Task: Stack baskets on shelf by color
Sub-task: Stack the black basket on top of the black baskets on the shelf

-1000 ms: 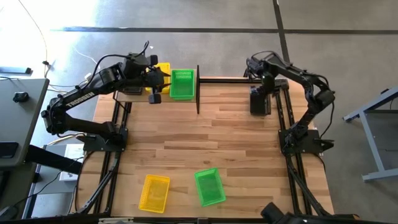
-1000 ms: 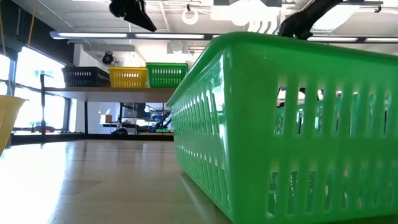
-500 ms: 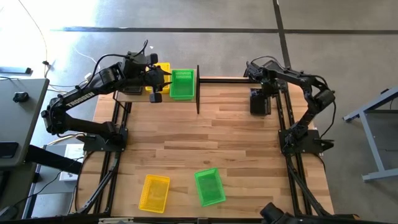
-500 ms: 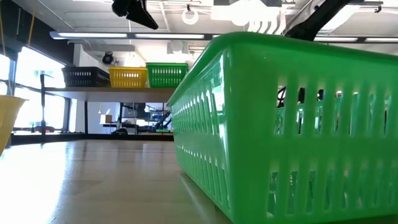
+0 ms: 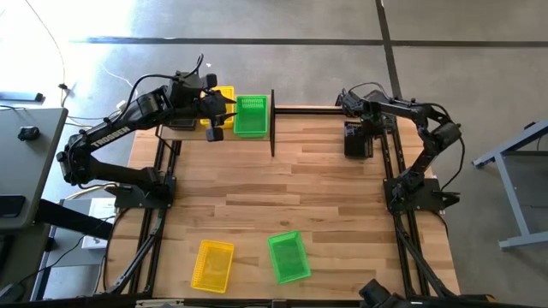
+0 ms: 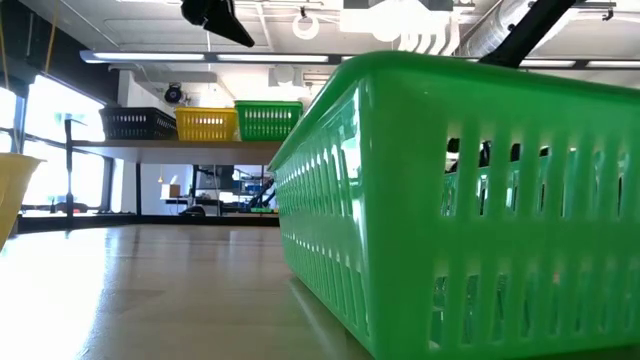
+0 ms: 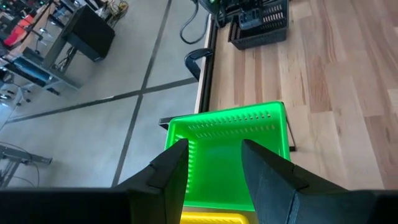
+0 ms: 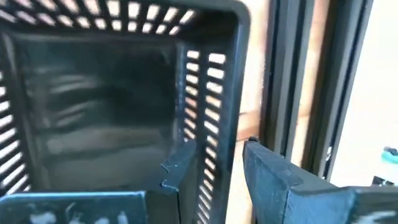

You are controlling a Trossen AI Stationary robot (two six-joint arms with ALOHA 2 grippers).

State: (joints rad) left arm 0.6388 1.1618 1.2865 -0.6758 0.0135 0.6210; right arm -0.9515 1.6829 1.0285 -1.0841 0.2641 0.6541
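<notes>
The narrow light-wood shelf in its thin black metal frame stands along the far edge of the slatted wooden tabletop, left of the middle. On it, seen from the low view, three small rectangular slotted plastic baskets sit side by side and touching: a black one at the left, a yellow one in the middle, a bright green one at the right. From above, the green shelf basket lies just beside the shelf's right upright, with the yellow one to its left, partly hidden under the left arm.

The left gripper hangs above the shelf over the seam between the yellow and green baskets; its two dark fingers stand apart with nothing between them.

At the far right corner of the table another black mesh basket sits close against the black table frame rail. The right gripper is at this basket's right wall: one finger is inside the wall, the other outside it, straddling the slotted side. Whether the fingers actually press on the wall cannot be told.

Near the front edge lie two loose baskets, a yellow one at the left and a bright green one just to its right, a little apart, both slightly turned. The wide middle of the tabletop between them and the shelf is bare wood.
</notes>
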